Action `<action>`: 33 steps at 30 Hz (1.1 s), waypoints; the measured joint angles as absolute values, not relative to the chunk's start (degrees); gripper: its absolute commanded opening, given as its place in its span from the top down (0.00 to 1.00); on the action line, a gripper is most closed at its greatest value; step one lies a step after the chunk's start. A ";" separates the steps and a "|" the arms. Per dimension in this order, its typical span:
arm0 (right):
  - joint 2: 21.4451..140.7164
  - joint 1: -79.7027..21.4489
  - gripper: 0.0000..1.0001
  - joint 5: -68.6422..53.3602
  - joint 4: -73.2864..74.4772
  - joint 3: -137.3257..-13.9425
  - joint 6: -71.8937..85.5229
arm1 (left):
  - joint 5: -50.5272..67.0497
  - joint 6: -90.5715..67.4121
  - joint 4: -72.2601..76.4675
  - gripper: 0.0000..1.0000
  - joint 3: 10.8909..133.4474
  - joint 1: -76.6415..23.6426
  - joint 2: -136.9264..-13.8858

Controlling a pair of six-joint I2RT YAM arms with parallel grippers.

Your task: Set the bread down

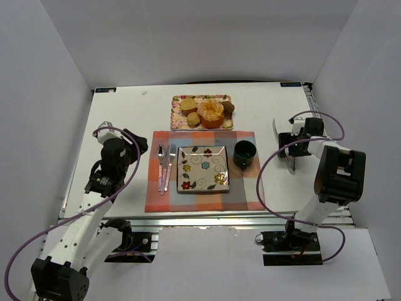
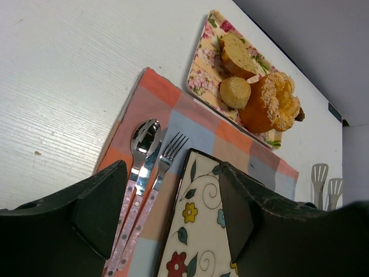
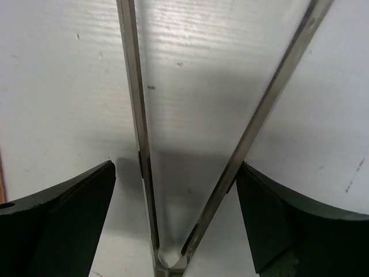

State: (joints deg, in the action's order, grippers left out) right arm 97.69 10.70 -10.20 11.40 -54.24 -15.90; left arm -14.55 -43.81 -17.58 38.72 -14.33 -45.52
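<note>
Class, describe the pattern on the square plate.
Square plate: cream with scattered flowers, leaves and swirls; shows best in the top external view.

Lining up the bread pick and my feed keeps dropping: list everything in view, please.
bread: one, golden-yellow, tray's near side
paler bread: one, tan, tray's left end
ring cake: one, orange, tray's middle
pastry: one, dark brown, tray's right end
tray: one, floral, far centre of table
placemat: one, orange-blue check, nearer than tray
plate: one, cream floral, empty, on placemat
cutlery: three pieces, silver, left of plate
cup: one, dark green, right of plate
tongs: one pair, metal, table's right side
table: one, white, under everything
left gripper: one, black, open, left of placemat
right gripper: one, black, open astride tongs
</note>
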 measured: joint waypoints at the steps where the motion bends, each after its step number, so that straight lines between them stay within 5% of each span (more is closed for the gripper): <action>1: 97.93 10.35 0.18 -9.96 11.11 -54.41 -15.75 | -14.55 -43.92 -17.58 0.26 38.72 -14.33 -45.58; 4: 99.53 9.19 0.20 -8.16 10.11 -55.83 -14.79 | -14.59 -44.01 -17.61 0.26 38.72 -14.33 -45.82; 9: 100.55 8.82 0.38 -5.48 8.16 -56.38 -13.91 | -14.59 -44.07 -17.63 0.26 38.72 -14.33 -46.33; 13: 100.57 8.82 0.69 -5.02 7.81 -56.38 -13.47 | -14.59 -44.29 -17.52 0.26 38.72 -14.33 -46.89; 16: 100.55 8.82 0.82 -5.21 7.77 -56.38 -13.78 | -14.55 -44.29 -17.47 0.25 38.72 -14.33 -47.77; 20: 98.96 8.82 0.82 -7.53 9.96 -56.49 -14.37 | -14.52 -43.99 -17.43 0.25 38.72 -14.33 -49.39; 33: 80.90 -4.56 0.52 -19.84 14.20 -66.00 -18.55 | -13.72 -43.92 -14.90 0.25 38.72 -14.33 -51.03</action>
State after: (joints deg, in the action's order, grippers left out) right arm 80.90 -4.56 -19.84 14.20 -66.00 -18.55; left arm -13.72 -43.92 -14.90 38.72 -14.33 -51.03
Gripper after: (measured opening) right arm 0.454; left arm 0.747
